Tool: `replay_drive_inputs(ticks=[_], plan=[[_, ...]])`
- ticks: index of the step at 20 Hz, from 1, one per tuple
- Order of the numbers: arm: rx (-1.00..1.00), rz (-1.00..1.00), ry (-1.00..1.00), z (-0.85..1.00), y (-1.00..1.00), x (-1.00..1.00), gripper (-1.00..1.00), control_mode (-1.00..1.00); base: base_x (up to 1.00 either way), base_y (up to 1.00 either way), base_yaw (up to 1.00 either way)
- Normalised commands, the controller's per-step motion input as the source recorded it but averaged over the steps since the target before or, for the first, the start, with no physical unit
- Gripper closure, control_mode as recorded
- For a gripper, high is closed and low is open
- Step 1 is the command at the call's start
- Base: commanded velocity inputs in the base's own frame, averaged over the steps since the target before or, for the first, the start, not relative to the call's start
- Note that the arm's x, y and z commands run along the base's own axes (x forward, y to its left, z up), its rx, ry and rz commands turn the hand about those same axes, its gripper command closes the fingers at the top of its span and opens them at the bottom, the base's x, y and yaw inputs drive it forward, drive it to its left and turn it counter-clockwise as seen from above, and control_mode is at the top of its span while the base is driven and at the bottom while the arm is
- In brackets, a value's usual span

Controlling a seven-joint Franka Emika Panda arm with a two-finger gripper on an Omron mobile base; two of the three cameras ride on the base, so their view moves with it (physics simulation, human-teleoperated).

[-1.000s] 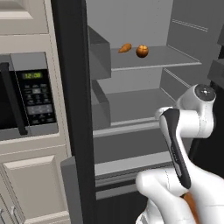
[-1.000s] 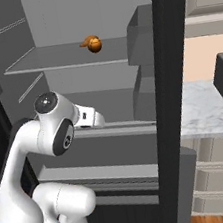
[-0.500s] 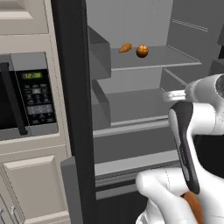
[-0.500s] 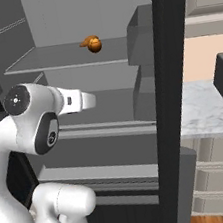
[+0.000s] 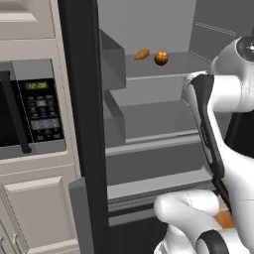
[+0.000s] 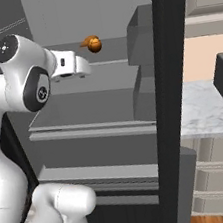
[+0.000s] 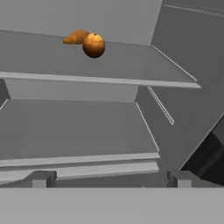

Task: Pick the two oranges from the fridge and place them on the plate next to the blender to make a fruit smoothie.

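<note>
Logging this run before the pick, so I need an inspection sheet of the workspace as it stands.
Surface: grey fridge shelf, level.
Job's things: one orange on that shelf; a second one nothing seen; fridge open.
Clutter: pointed orange carrot-like item beside and behind the orange.
Grippers: claw open, empty, short of the orange, about level with its shelf.
Cables: nothing seen.
Surroundings: microwave left of fridge; marble counter right.

fridge (image 5: 149,124) open, centre | orange (image 5: 160,58) beside carrot-like item (image 5: 142,54), upper shelf, upper centre | microwave (image 5: 30,109) left | white arm (image 5: 218,124) right
</note>
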Motion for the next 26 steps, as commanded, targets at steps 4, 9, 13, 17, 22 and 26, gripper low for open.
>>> replay_drive_inputs(ticks=[4, 9, 13, 17, 22, 26], plan=[[0.00, 0.09, -0.03, -0.06, 0.11, 0.17, -1.00, -1.00, 0.00, 0.00, 0.00], [0.00, -0.01, 0.08, -0.04, 0.13, 1.00, -1.00, -1.00, 0.00, 0.00, 0.00], [0.07, 0.00, 0.09, -0.04, 0.05, 1.00, -1.00, -1.00, 0.00, 0.00, 0.00], [0.10, 0.00, 0.12, -0.35, 0.05, 1.00, -1.00, -1.00, 0.00, 0.00, 0.00], [0.05, 0.00, 0.07, -0.33, 0.05, 1.00, -1.00, -1.00, 0.00, 0.00, 0.00], [0.00, 0.00, 0.00, -0.02, 0.01, 0.95, -1.00, -1.00, 0.00, 0.00, 0.00]])
